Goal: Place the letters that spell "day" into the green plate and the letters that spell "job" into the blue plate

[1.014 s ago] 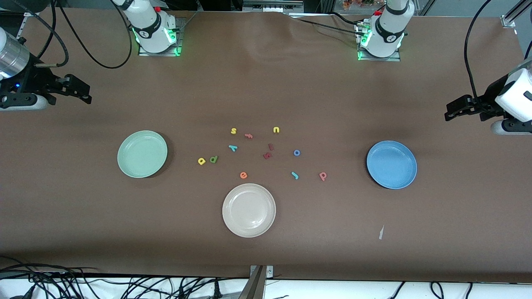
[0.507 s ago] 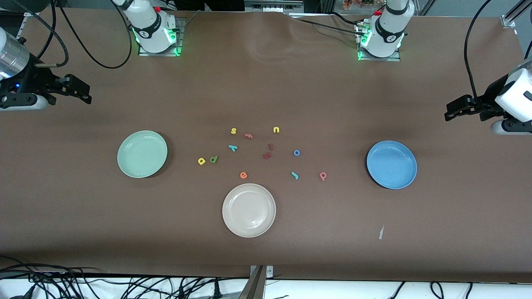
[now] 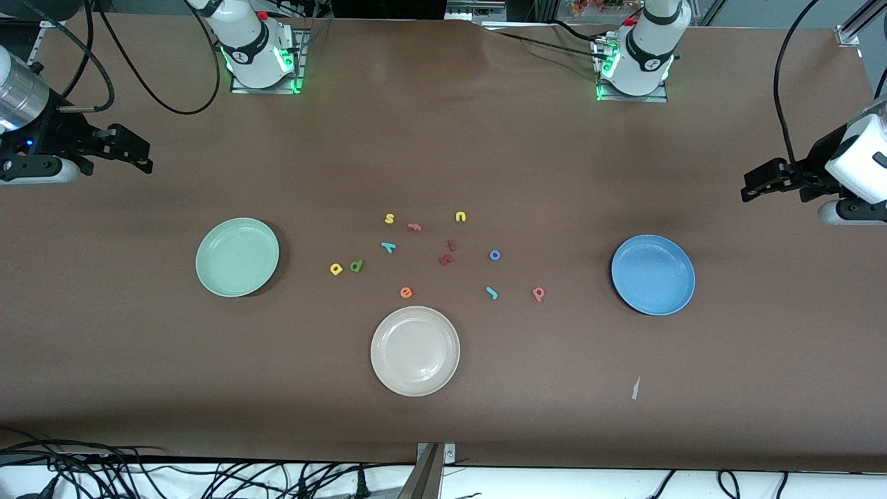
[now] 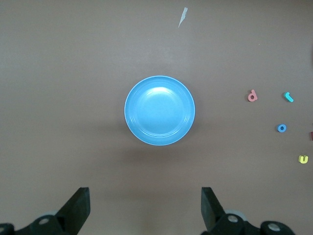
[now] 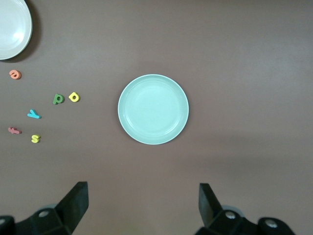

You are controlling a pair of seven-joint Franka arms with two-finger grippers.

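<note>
Overhead, the worktop [image 3: 554, 388] carries three plates and a loose scatter of foam letters between them. The green plate [image 3: 237, 257] lies toward the right arm's end, the blue plate [image 3: 653, 274] toward the left arm's end, and both hold nothing. A cream plate [image 3: 415, 351] lies nearer the front camera than the letters.

Of the "day" letters, the yellow round-bowled one [image 3: 336, 269] and the dark green "d" [image 3: 356, 265] lie just beside each other, near the green plate, with the teal "y" [image 3: 389, 247] a little farther from the camera. Of the "job" letters, the blue "o" [image 3: 495, 255], the teal "j" [image 3: 491, 292] and the pink "b" [image 3: 538, 294] lie on the side toward the blue plate. A yellow "s" [image 3: 389, 219], a yellow "u" [image 3: 460, 217], an orange "e" [image 3: 406, 292], a pink "f" shape [image 3: 414, 226] and two dark red letters [image 3: 448, 254] also lie loose; the shapes of the dark red ones are hard to make out.

The right claw [image 3: 138, 154] hangs over bare worktop at its own end, fingers spread wide and holding nothing; its arm waits. The left claw [image 3: 752, 187] hangs likewise at its end, wide apart and empty. Both arms are cut off by the picture's edges. In each wrist view only the finger stubs show, one [image 4: 78, 208] over the blue plate, one [image 5: 76, 200] over the green plate.

A small pale scrap [image 3: 635, 388] lies on the worktop nearer the camera than the blue plate.
</note>
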